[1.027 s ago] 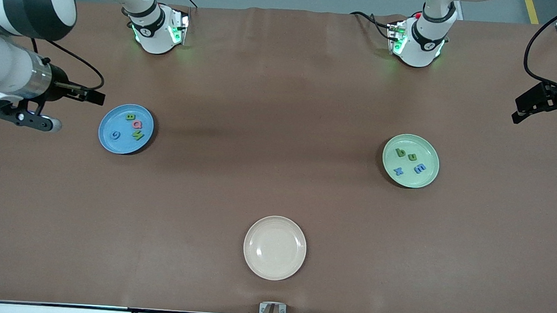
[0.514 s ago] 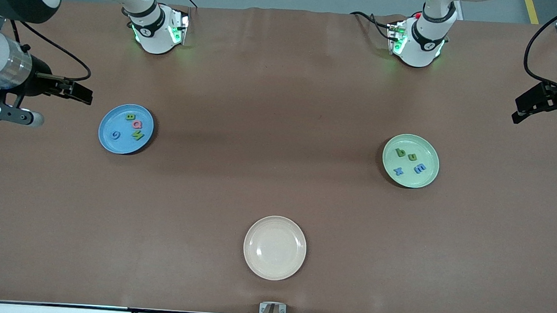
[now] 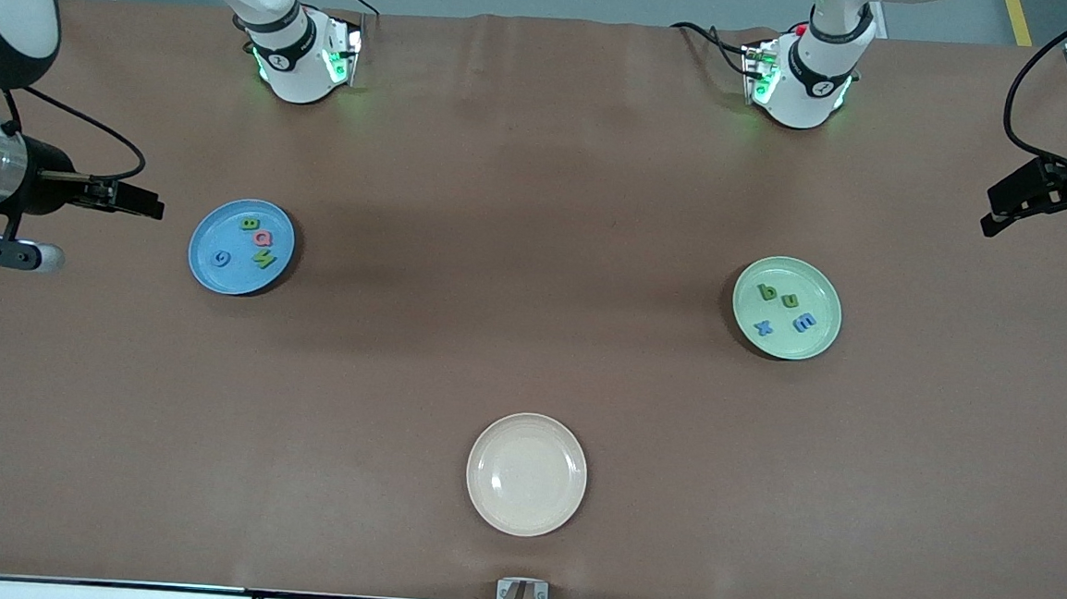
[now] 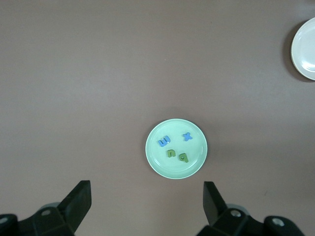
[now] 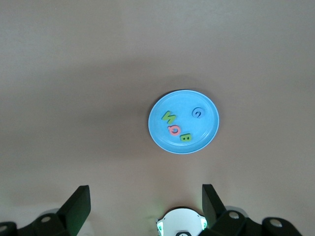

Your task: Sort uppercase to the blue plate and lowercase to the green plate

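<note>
The blue plate (image 3: 220, 277) holds green B (image 3: 248, 224), pink Q (image 3: 262, 238), green N (image 3: 264, 259) and blue G (image 3: 219, 258); it also shows in the right wrist view (image 5: 206, 130). The green plate (image 3: 823, 340) holds green b (image 3: 767, 292), green u (image 3: 789, 300), blue m (image 3: 803, 322) and blue x (image 3: 762, 328); it also shows in the left wrist view (image 4: 153, 157). My right gripper (image 3: 98, 231) (image 5: 145, 192) is open and empty, high up beside the blue plate at the right arm's end of the table. My left gripper (image 3: 1039, 219) (image 4: 146, 189) is open and empty, high up at the left arm's end.
An empty cream plate (image 3: 524, 521) sits near the table's front edge, midway between the two ends. Both arm bases (image 3: 303, 54) (image 3: 802, 75) stand along the back edge. Cables hang near the left gripper.
My right gripper has moved away from the blue plate toward the right arm's end of the table. The left arm, plates and letters have not moved.
</note>
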Controlling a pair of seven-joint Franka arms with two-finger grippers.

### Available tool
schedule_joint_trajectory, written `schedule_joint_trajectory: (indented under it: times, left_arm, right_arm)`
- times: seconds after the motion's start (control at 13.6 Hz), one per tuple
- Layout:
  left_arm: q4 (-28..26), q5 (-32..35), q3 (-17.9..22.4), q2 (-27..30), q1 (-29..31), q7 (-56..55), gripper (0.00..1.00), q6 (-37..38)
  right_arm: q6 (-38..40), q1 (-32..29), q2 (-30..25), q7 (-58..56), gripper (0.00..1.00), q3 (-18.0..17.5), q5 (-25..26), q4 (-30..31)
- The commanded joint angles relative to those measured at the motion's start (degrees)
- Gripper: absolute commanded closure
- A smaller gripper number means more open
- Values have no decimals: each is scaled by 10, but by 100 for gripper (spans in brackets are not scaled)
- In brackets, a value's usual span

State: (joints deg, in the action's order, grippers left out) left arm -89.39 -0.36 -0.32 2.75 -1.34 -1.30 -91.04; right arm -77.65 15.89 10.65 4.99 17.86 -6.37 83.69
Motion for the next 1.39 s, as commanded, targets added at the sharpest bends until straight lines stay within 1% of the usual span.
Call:
schedule_joint_trajectory:
  times: [0.0,0.07,0.15,0.29,0.37,0.44,0.81,1.03,1.32]
  left_arm:
    - [-4,-3,-4,5,5,-1,0,-2]
    - [-4,-3,-4,5,5,-1,0,-2]
    - [-4,-3,-4,5,5,-1,0,-2]
    - [-4,-3,-4,5,5,-1,0,-1]
    - [-4,-3,-4,5,5,-1,0,-1]
    - [-4,-3,-4,5,4,-1,0,-1]
    - [-4,-3,-4,5,4,-1,0,1]
    - [-5,-3,-4,5,6,-1,0,1]
    - [-5,-3,-4,5,6,-1,0,1]
  right_arm:
    - [7,-130,1,-7,0,-144,34,-14]
    - [7,-156,0,-7,0,-178,56,-14]
    - [6,-165,-1,-7,0,-193,68,-14]
    - [6,-179,-2,-7,0,-201,69,-14]
    - [6,-194,-3,-7,0,-220,70,-14]
    - [6,-201,-5,-7,0,-228,71,-14]
    - [5,-176,-9,-6,0,-214,81,-14]
    - [3,-153,-9,-6,0,-184,80,-14]
    - [5,-148,-16,-7,0,-181,80,-12]
